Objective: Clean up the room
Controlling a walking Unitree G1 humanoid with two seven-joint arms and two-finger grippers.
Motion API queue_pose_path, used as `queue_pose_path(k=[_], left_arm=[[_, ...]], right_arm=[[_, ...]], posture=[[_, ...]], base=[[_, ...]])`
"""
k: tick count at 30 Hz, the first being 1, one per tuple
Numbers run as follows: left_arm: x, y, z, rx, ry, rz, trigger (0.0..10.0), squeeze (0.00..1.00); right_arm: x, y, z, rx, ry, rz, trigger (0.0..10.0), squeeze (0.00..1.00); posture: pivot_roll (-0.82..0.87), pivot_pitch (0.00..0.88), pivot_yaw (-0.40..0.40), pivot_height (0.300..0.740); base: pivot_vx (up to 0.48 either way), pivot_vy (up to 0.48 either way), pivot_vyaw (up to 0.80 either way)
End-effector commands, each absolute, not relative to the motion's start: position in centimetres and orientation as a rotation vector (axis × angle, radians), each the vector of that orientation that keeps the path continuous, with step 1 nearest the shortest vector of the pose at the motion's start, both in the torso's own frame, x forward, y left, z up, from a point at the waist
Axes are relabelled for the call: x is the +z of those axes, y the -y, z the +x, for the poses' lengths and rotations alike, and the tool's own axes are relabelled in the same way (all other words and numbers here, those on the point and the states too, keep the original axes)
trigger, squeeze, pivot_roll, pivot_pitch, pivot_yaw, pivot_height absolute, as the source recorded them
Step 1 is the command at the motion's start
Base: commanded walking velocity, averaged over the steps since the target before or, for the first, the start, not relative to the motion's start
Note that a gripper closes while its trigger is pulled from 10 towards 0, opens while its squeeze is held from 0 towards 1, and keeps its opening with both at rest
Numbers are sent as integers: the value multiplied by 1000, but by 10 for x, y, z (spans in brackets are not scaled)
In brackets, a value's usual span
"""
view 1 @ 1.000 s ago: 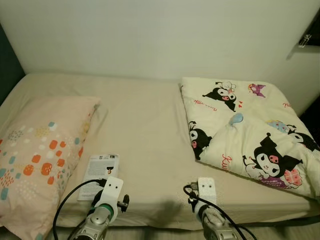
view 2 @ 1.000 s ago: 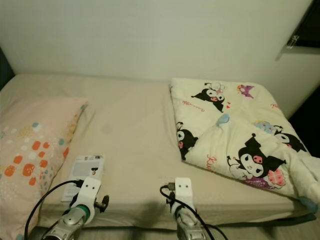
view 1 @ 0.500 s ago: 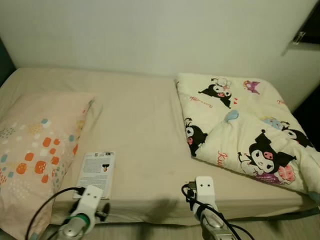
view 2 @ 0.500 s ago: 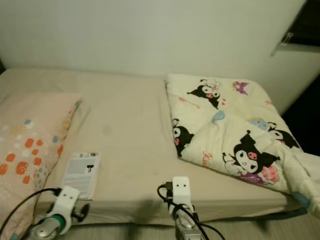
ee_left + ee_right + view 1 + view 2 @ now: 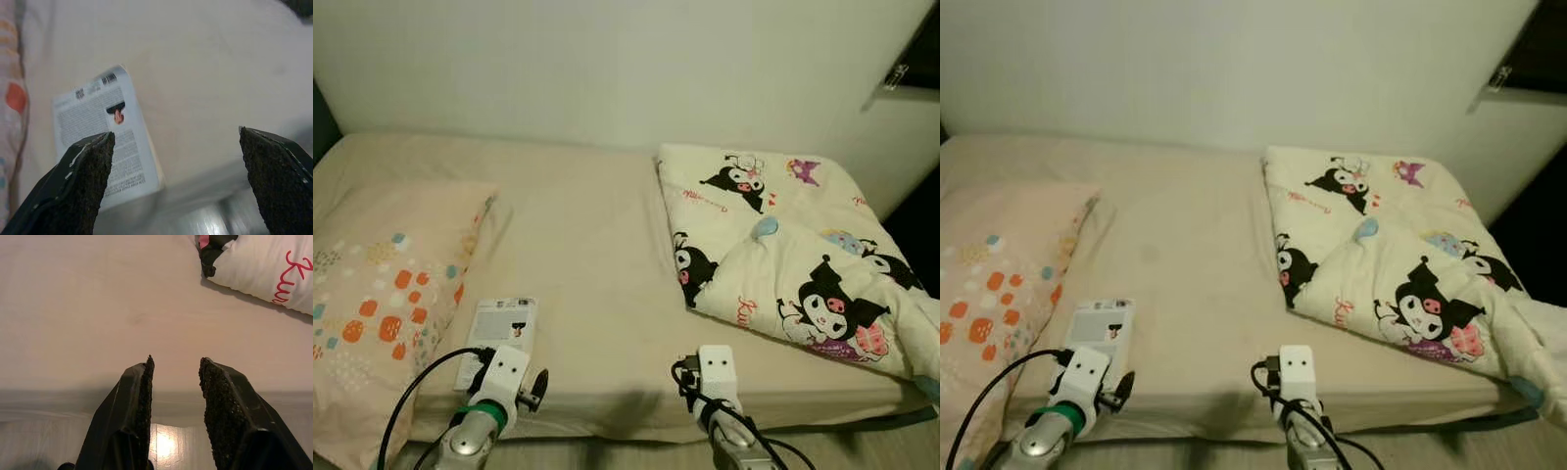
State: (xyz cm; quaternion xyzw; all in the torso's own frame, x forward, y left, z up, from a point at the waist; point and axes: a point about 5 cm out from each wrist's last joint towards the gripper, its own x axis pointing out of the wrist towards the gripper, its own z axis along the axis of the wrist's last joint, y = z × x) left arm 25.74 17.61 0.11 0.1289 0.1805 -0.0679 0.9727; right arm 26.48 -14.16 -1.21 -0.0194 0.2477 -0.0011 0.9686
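**Left gripper lines up on booklet at the bed's edge**

At your far left a patterned pillow (image 5: 382, 294) lies on the bed (image 5: 587, 255), and just beside it, near the front edge, is the printed booklet (image 5: 499, 328), the loose item that most likely needs clearing. Your left gripper (image 5: 178, 181) hangs over that edge with fingers spread wide and empty; the booklet sits toward one finger (image 5: 80, 181), so the aim probably wants shifting before you close. Mid-frame, your right gripper (image 5: 176, 396) hovers at the mattress edge, its fingers a narrow gap apart, holding nothing. To the right, a cartoon-print quilt (image 5: 783, 255) lies folded toward the corner. The sheet is plain beige and soft, backed by a bare pale wall (image 5: 607, 69).
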Motion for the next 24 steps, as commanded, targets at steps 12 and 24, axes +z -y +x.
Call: queue_pose_path(k=[12, 24], left_arm=[[7, -165, 253, -139, -385, 257, 10000, 0], [22, -160, 267, -132, -370, 280, 10000, 0]], right_arm=[[-10, 146, 267, 17, -520, -65, 10000, 0], [23, 144, 307, 52, -435, -112, 10000, 0]], posture=[[110, 0, -52, 740], [129, 32, -80, 740]], base=[[0, 0, 0], [0, 0, 0]])
